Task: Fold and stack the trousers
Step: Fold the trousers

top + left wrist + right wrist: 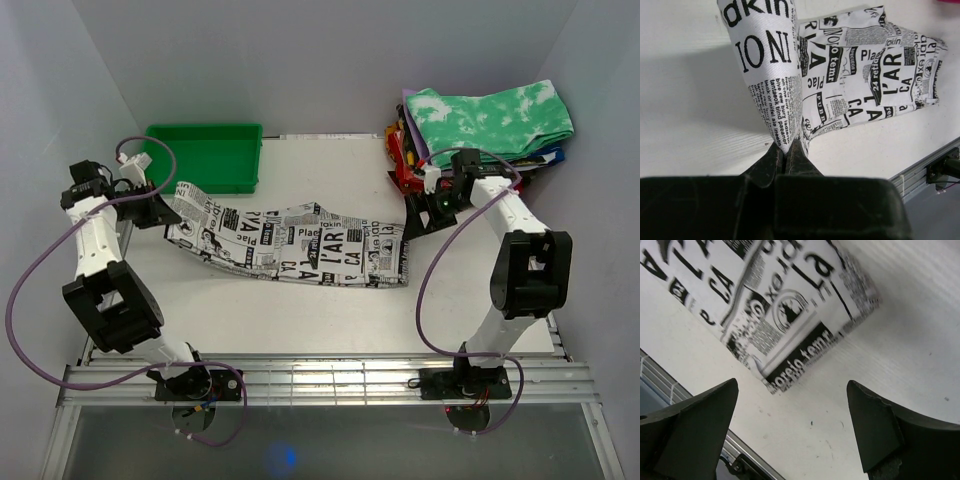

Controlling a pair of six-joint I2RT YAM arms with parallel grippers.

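Note:
The trousers point(300, 245), white cloth printed with black newspaper text, lie stretched across the table from left to right. My left gripper point(170, 217) is shut on their left end and holds that end raised. In the left wrist view the cloth point(770, 75) rises in a fold out of the pinched fingertips point(786, 150). My right gripper point(418, 222) hovers open just past the right end of the trousers. In the right wrist view its fingers point(715, 415) stand wide apart over bare table, with a corner of the trousers point(790, 315) lying beyond them, untouched.
A green bin point(205, 155) stands at the back left. A pile of folded clothes sits at the back right, a green-and-white tie-dye garment point(490, 115) on top of red and multicoloured ones point(405, 150). A metal rail point(320, 380) runs along the near edge.

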